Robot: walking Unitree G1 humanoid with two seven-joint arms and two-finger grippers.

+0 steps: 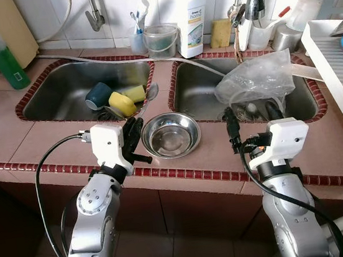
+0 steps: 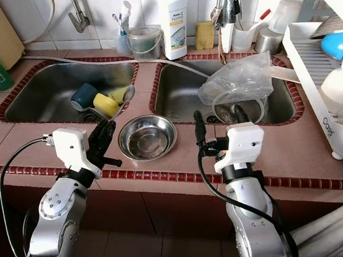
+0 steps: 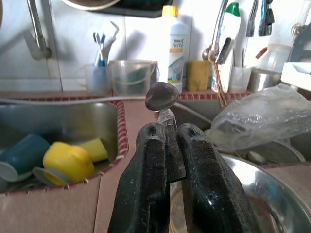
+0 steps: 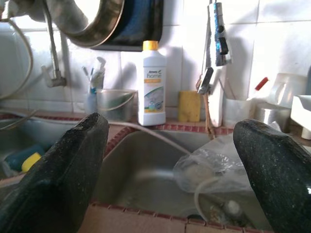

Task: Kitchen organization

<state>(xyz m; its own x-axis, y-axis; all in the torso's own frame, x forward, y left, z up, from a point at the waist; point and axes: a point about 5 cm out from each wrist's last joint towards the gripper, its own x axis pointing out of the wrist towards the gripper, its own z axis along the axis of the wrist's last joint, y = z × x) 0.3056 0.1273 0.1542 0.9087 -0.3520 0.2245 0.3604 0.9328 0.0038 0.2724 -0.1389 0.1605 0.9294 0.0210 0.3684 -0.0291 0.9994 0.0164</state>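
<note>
Two black fingers of the left end effector (image 3: 167,160) pinch a shiny metal spoon (image 3: 162,97) beside the round steel bowl (image 1: 170,133); the right end effector (image 4: 170,160) gapes wide.

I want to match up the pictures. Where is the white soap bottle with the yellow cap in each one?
Left eye view: the white soap bottle stands at the wall, behind the ledge between the two sinks.
Right eye view: top middle, same spot.
Left wrist view: behind the spoon held in the left hand.
Right wrist view: middle, by the wall.
Shared landmark: the yellow sponge beside it.
</note>
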